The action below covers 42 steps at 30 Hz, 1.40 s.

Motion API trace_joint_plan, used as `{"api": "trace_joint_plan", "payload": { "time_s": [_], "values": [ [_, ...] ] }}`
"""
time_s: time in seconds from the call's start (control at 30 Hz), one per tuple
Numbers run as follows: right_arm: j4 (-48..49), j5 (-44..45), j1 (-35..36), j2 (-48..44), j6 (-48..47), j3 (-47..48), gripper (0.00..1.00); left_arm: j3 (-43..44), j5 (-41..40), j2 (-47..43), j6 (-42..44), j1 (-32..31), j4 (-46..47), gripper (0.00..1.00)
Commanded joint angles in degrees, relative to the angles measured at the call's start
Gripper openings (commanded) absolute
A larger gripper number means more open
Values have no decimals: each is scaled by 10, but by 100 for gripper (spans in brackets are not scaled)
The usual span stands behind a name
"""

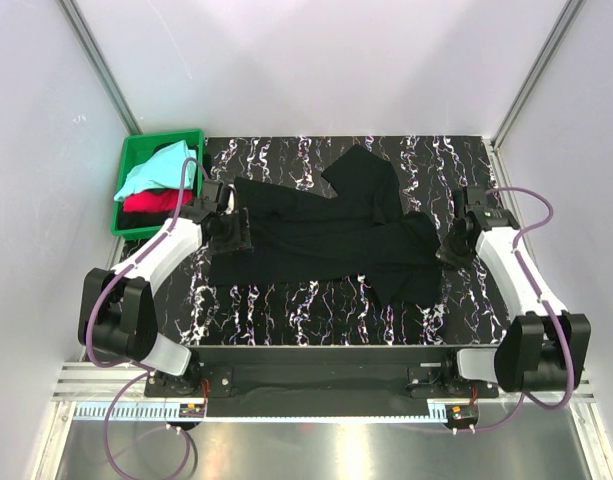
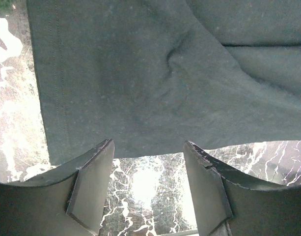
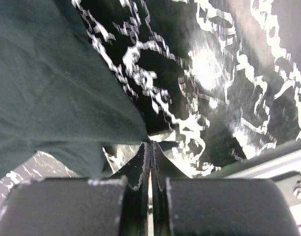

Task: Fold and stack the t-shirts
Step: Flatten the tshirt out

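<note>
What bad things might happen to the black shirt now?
1. The right pincer looks shut on only a thin corner of the black t-shirt. That corner might slip out when it is lifted.
2. The left pincer is open, with just the shirt's edge by its tips. It might catch very little cloth.
3. The shirt lies bunched and creased, so the fold might come out crooked.

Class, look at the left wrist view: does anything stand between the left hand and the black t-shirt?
Nothing visible does. The left hand, fingers open, sits right at the near edge of the black t-shirt; only bare tabletop shows in the gap.
</note>
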Motion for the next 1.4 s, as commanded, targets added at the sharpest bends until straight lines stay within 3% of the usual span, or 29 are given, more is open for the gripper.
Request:
{"api": "trace_joint_plan", "payload": {
  "time_s": [0.0, 0.07, 0.1, 0.2, 0.23, 0.3, 0.33, 0.47, 0.53, 0.63, 0.67, 0.77, 1.03, 1.37],
  "values": [
    [53, 9, -11, 37, -50, 49, 0, 15, 15, -10, 9, 5, 5, 64],
    [83, -8, -12, 91, -66, 64, 1, 16, 10, -14, 9, 5, 3, 64],
    [93, -9, -12, 116, -87, 95, 18, 18, 5, -21, 8, 5, -3, 64],
    [66, 7, -29, 204, -110, 167, 40, 16, -29, -44, -5, 6, -23, 62],
    [57, 1, -33, 216, -110, 178, 53, 5, -33, -52, -10, 12, -26, 60],
    [46, -3, -37, 214, -103, 175, 69, -16, -74, -66, -31, 22, -34, 51],
    [46, -3, -38, 194, -100, 165, 83, -24, -77, -77, -36, 40, -35, 49],
    [45, -30, -43, 128, -60, 90, 95, -56, -60, -90, -76, 99, -39, 45],
    [49, -49, -51, 87, -44, 34, 95, -75, -44, -94, -93, 126, -38, 48],
    [65, -60, -76, 57, -20, -23, 70, -99, -39, -94, -123, 144, -26, 50],
    [69, -68, -91, 53, -21, -31, 57, -105, -38, -89, -136, 147, -21, 49],
    [73, -75, -96, 50, -29, -38, 39, -122, -39, -81, -154, 164, -8, 45],
    [74, -112, -96, 55, -33, -54, 46, -140, -22, -24, -189, 170, 18, 43],
    [76, -106, -96, 43, -37, -57, 47, -169, -34, -20, -206, 170, 30, 42]
  ]
}}
